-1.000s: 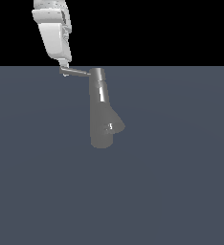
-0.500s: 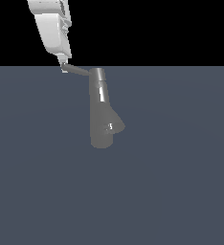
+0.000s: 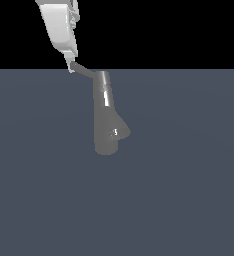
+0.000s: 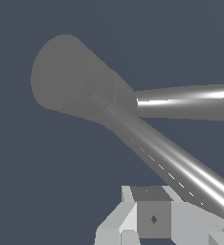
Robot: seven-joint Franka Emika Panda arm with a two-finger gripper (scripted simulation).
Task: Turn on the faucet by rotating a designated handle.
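Handle [image 3: 84,70] tip meets the claw [image 3: 71,67] beside faucet [image 3: 105,117].

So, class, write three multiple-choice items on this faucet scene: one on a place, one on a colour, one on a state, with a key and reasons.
1. In the exterior view, the handle leaves the faucet at its
A. wide lower end
B. narrow top
C. spout

2. The faucet is
A. grey
B. red
C. gold

3. The gripper is
A. far from the faucet
B. at the handle's outer end
C. around the spout

Key: 1 B, the thin rod joins the narrow top; 2 A, the body is grey with a white glint; 3 B, the gripper's tip meets the rod's far end.
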